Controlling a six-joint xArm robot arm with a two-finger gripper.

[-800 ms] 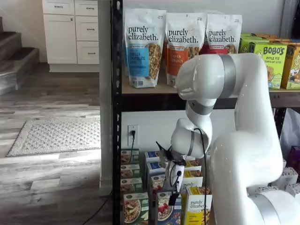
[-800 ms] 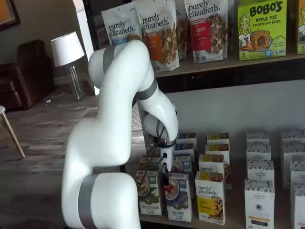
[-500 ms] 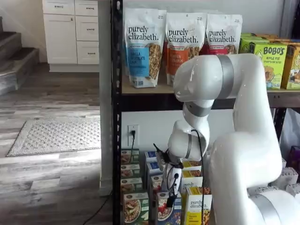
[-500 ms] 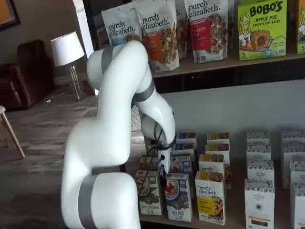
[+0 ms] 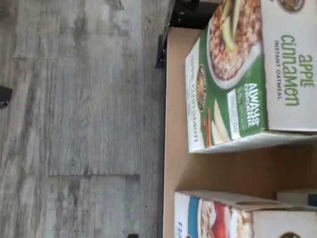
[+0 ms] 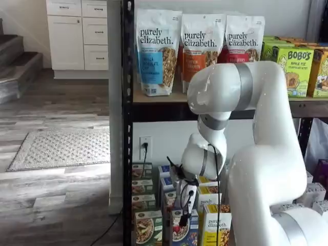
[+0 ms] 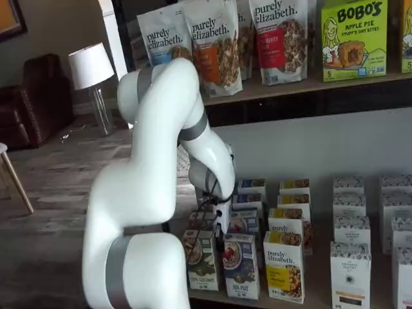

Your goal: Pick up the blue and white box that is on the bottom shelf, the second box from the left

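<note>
The blue and white box stands upright at the front edge of the bottom shelf, between a green-trimmed apple cinnamon oatmeal box and a yellow purely elizabeth box, with my fingertips hanging lower than its top. I cannot make out a gap between the black fingers in either shelf view, but the jaws sit at their widest and no box shows between them. On the wood-board tier above I count three purely elizabeth granola bags in a shelf view, and on the bottom shelf three boxes line the near edge of those front rows.
</note>
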